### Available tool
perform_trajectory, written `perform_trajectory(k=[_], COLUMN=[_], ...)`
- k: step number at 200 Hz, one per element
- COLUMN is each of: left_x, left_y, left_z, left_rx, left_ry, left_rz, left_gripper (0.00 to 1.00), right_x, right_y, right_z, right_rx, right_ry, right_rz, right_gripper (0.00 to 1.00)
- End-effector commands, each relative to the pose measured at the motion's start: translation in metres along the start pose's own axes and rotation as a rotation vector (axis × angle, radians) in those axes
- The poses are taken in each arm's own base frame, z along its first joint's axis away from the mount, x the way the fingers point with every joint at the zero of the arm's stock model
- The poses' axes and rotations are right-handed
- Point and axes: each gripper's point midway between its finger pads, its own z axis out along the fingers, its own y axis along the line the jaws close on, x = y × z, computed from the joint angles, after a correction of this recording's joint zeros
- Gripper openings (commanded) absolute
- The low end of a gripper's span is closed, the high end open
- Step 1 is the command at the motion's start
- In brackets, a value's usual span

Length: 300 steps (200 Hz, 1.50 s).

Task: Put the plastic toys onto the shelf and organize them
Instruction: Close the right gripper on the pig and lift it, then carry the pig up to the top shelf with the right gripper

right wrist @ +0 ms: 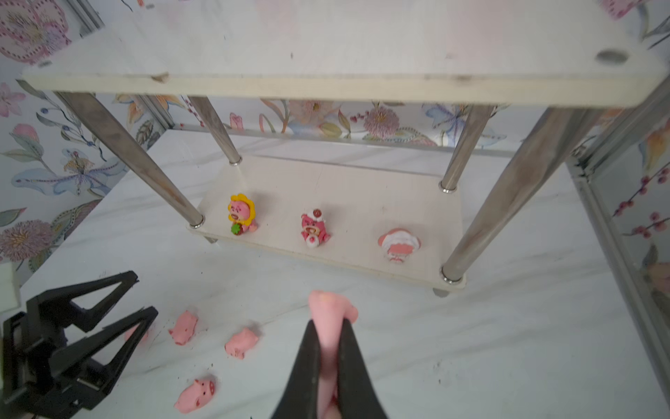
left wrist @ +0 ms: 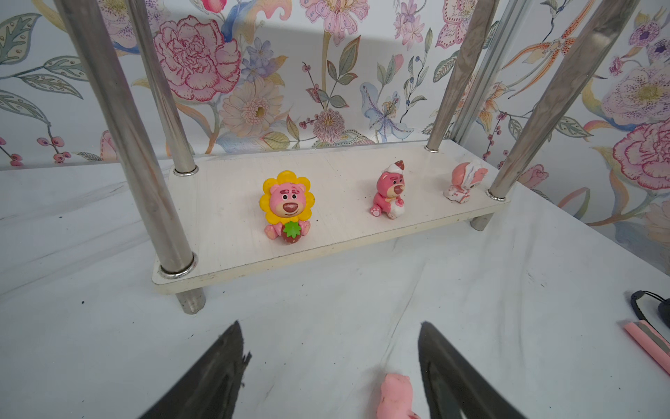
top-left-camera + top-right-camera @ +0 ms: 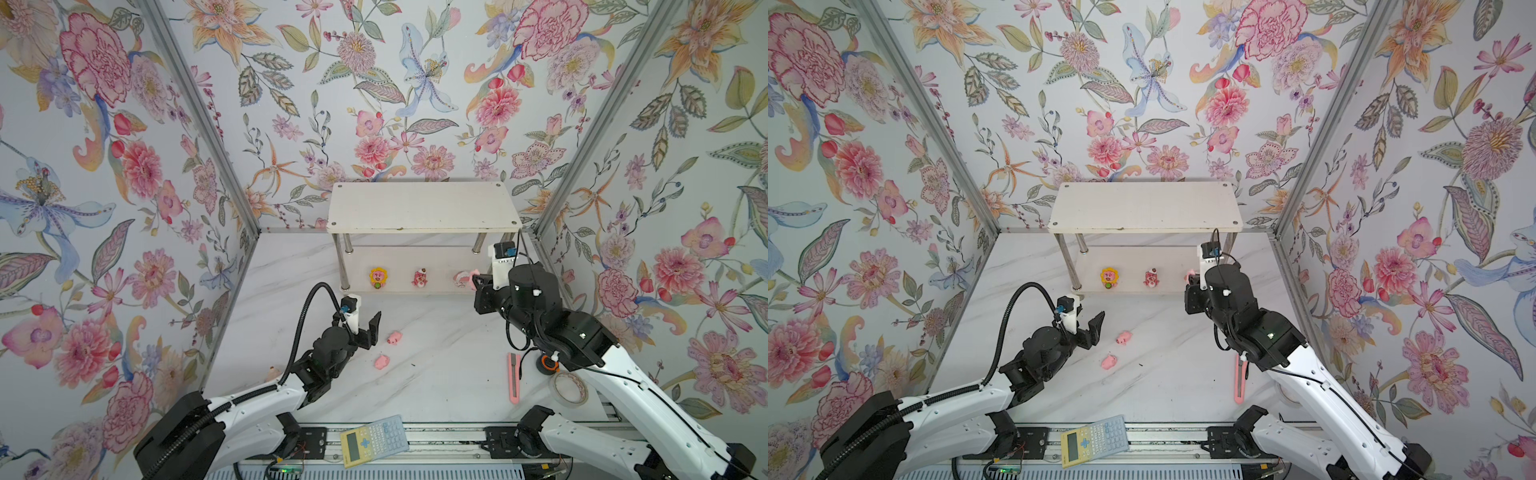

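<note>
Had three toys (image 2: 286, 206) on the shelf's (image 3: 424, 208) lower tier — pinched a pink pig (image 1: 326, 301) in the right gripper (image 1: 328, 324) before that shelf (left gripper (image 2: 329, 326) wide, empty); owed several loose pigs (image 1: 241, 342) before it.

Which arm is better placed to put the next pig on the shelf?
Right. The right gripper is shut on a pink pig near the lower tier of the shelf; the left gripper is open and holds nothing.

Bright, diffuse light fills every view; shadows on the worktop (image 3: 436, 374) are faint. In the right wrist view the shelf (image 1: 326, 47) looks blurred on top, its chrome legs (image 1: 507, 192) splayed.
</note>
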Motion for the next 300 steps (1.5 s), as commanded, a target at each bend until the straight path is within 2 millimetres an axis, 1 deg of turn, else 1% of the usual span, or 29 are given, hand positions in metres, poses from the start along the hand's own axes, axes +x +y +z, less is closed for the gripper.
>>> perform_trajectory(k=[1,17,31,36,47,55,66,75,90,106,131,157,181,216,241,271,300], left_x=[0.001,0.002,0.003,0.003,0.004,0.005,0.005,0.005,0.005,0.006,0.006,0.009,0.011,0.011,0.012,0.014,0.014], left_y=[0.005,0.007,0.009,0.009,0.011,0.013,0.015,0.017,0.018,0.02,0.017,0.015,0.011,0.004,0.003,0.004,0.004], left_z=[-0.005,-0.008,-0.01,-0.011,-0.012,-0.014,-0.015,-0.016,-0.016,-0.014,-0.01,-0.003,0.002,0.008,0.008,0.006,0.006], left_rx=[-0.004,-0.008,-0.012,-0.014,-0.019,-0.025,-0.034,-0.044,-0.053,-0.063,-0.059,-0.055,-0.04,-0.013,-0.01,-0.013,-0.011], left_ry=[-0.001,-0.001,0.003,0.003,0.005,0.005,0.004,0.003,0.0,0.004,0.009,0.026,0.034,0.042,0.045,0.047,0.048], left_rz=[-0.021,-0.024,-0.024,-0.025,-0.025,-0.022,-0.017,-0.015,-0.008,-0.002,0.004,0.011,0.008,0.001,-0.004,-0.008,-0.012], left_gripper=[0.77,0.77,0.76,0.76,0.76,0.76,0.77,0.77,0.77,0.77,0.77,0.77,0.77,0.77,0.77,0.77,0.77], right_x=[-0.027,-0.051,-0.071,-0.074,-0.088,-0.093,-0.095,-0.098,-0.096,-0.096,-0.092,-0.085,-0.081,-0.085,-0.087,-0.083,-0.079], right_y=[-0.019,-0.033,-0.049,-0.055,-0.063,-0.069,-0.079,-0.084,-0.091,-0.098,-0.097,-0.095,-0.095,-0.097,-0.096,-0.098,-0.101], right_z=[0.005,0.018,0.028,0.036,0.044,0.052,0.068,0.076,0.094,0.106,0.119,0.122,0.117,0.108,0.103,0.101,0.106], right_rx=[0.088,0.126,0.143,0.148,0.143,0.137,0.14,0.127,0.112,0.107,0.077,0.064,0.071,0.083,0.087,0.1,0.111], right_ry=[-0.001,-0.012,-0.02,-0.013,-0.022,-0.015,0.017,0.037,0.083,0.109,0.133,0.169,0.178,0.16,0.153,0.16,0.174], right_rz=[-0.115,-0.119,-0.088,-0.078,-0.054,-0.042,-0.027,-0.014,0.002,0.018,0.033,0.031,0.029,0.029,0.027,0.029,0.026], right_gripper=[0.09,0.09,0.09,0.08,0.08,0.08,0.08,0.08,0.07,0.07,0.08,0.08,0.09,0.09,0.1,0.12,0.16])
